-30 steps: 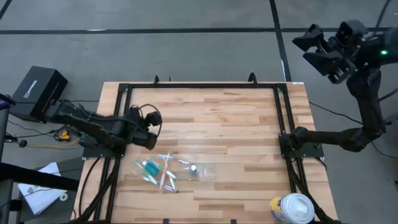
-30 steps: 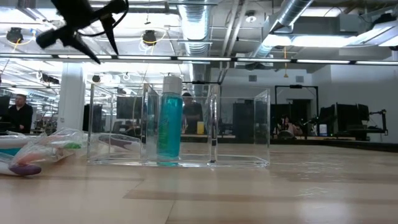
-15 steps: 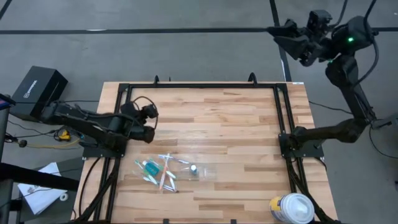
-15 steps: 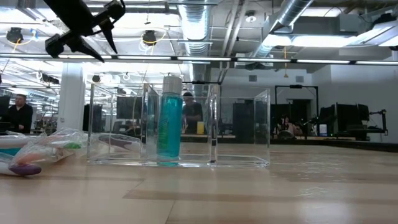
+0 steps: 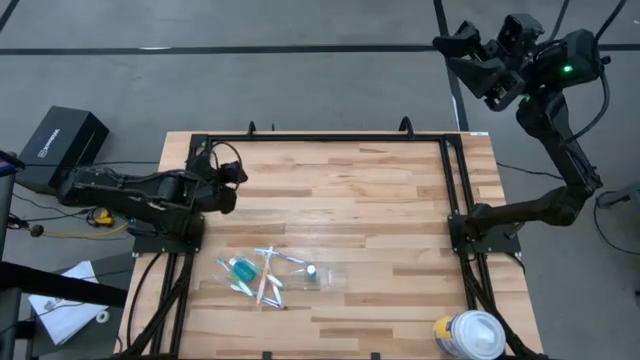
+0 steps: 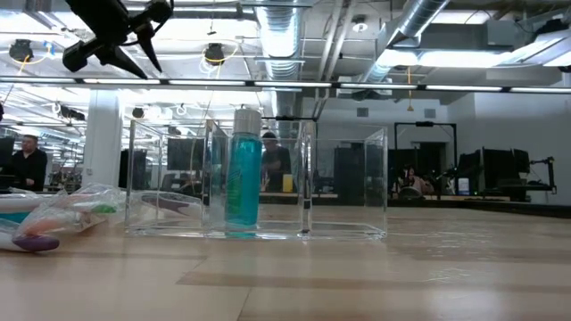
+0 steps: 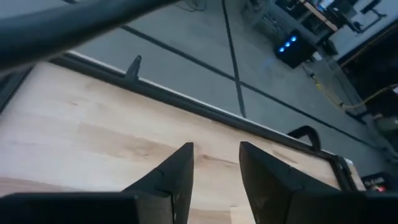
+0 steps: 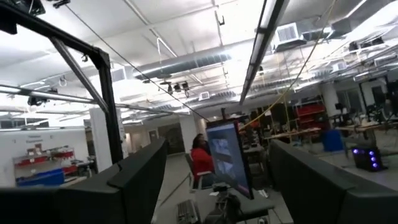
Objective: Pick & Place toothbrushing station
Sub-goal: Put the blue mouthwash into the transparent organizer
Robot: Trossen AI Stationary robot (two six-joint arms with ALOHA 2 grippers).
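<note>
Wide bare planks across the bench (image 5: pixel 360 200) middle and right, black rails along the edges. Grey floor around; open workshop beyond. Toothbrushes (image 5: pixel 266 278) and teal tubes (image 5: pixel 241 270) clustered near the front-left, beside the clear holder (image 6: pixel 259 183). Left gripper (image 5: pixel 228 176) well apart behind them, narrowly parted, empty. Right gripper (image 5: pixel 470 58) raised beyond the far-right corner, spread, empty.

The left end effector (image 5: pixel 232 172) has drawn back toward the table's left edge, its fingers narrowing
</note>
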